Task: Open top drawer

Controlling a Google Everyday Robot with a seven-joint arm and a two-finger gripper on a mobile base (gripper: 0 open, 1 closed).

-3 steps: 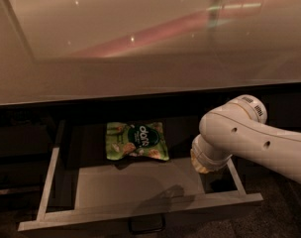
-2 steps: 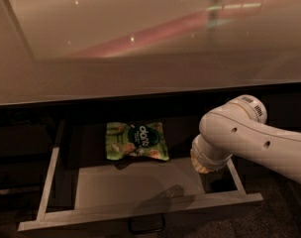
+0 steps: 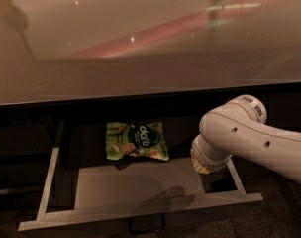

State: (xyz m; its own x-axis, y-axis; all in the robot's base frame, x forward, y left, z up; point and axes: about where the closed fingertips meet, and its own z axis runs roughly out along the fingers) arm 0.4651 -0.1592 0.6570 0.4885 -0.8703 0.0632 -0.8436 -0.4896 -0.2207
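Low at the right end of the open top drawer (image 3: 133, 188), the tool (image 3: 205, 165), whose grip state I cannot tell, may snag the side wall on leaving.

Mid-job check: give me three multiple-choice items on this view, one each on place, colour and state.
1. Where is the bag? A at the back of the drawer; B at its front; C outside it.
2. Bag's colour? A red; B green; C blue.
3. The drawer is: A shut; B open; C removed.
Answers: 1 A, it lies by the back wall. 2 B, the wrapper is green. 3 B, its pale floor shows; the gripper hangs at its right side.
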